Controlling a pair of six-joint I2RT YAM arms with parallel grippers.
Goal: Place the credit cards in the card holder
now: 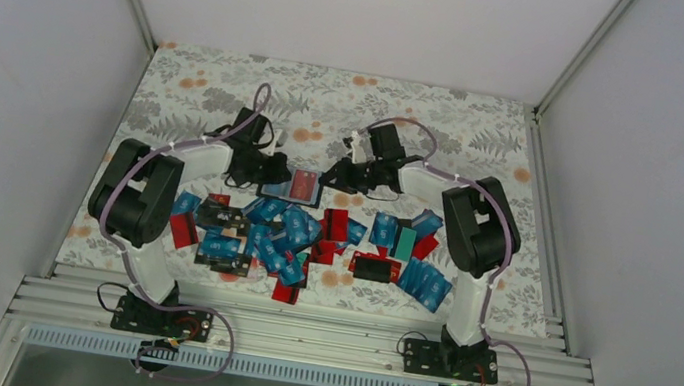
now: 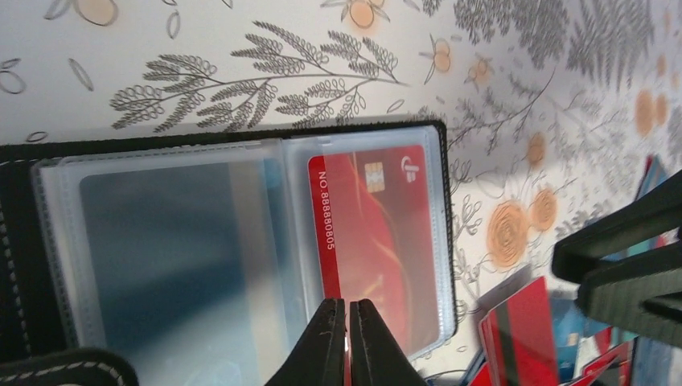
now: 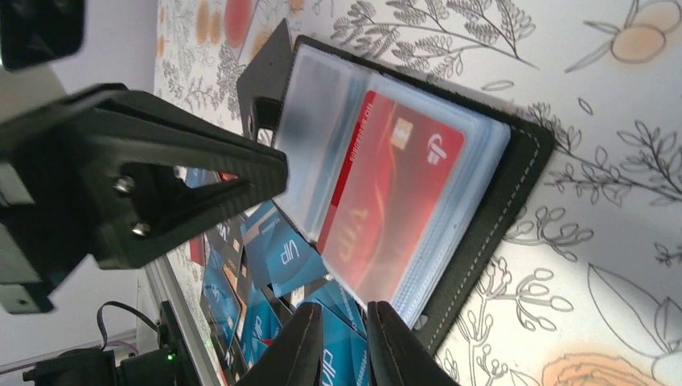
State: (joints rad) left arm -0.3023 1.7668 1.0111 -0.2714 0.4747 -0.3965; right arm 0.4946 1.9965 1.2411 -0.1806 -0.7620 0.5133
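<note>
Left wrist view: left gripper (image 2: pixel 347 315) pressed together, tips right at the near edge of the clear sleeve over the red card (image 2: pixel 378 233); pinching the plastic or only touching it, cannot tell.
Right wrist view: right gripper (image 3: pixel 347 342) a sliver apart, nothing between, hovering just off the near corner of the card holder (image 3: pixel 519 177).
Card holder: lying open on the floral table (image 1: pixel 450 117), between the two grippers, beyond the heap.
Done: one red card seated in the right-hand sleeve, chip and number showing through.
Left-hand sleeve: looks empty, only grey-blue lining behind the plastic.
Left to do: nearly everything, by the look of it. Credit cards (image 1: pixel 283 237) scattered in a loose heap near the arm bases, mostly blue, some red, a few black, one teal.
Only in top external: full spread of the heap, both arms reaching past it.
Only in left wrist: straight-on look at both sleeves.
Only in right wrist: stack of further clear sleeves under the top one, stitched cover edge, left gripper looming at the side.
</note>
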